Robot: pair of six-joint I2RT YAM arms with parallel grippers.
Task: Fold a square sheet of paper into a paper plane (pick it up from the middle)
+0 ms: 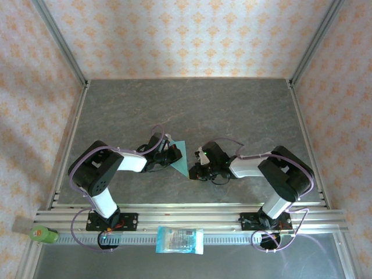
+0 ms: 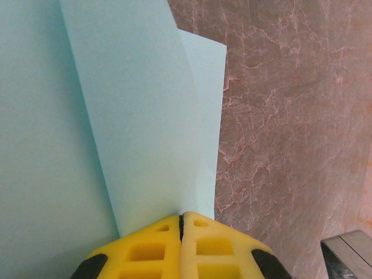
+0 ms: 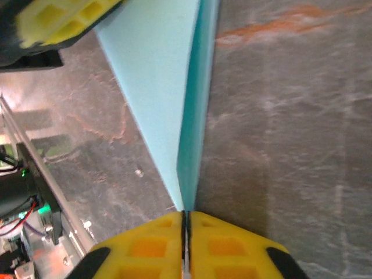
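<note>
The square sheet of paper (image 1: 181, 156), light teal, is folded into a pointed triangle and hangs between both grippers over the middle of the table. My left gripper (image 1: 172, 152) is shut on its left edge. In the left wrist view the folded layers (image 2: 133, 116) rise straight out of the closed yellow jaws of the left gripper (image 2: 182, 215). My right gripper (image 1: 196, 168) pinches the lower right tip. The right wrist view has the paper (image 3: 157, 75) narrowing to a point inside the right gripper (image 3: 187, 213). The left gripper's yellow fingers (image 3: 64, 17) sit at the paper's far end.
A blue-and-white printed packet (image 1: 180, 239) lies on the aluminium rail (image 1: 232, 216) at the near edge, between the arm bases. A green bottle (image 1: 43, 235) lies at the near left corner. Patterned walls enclose the grey marbled table (image 1: 192, 110) on three sides.
</note>
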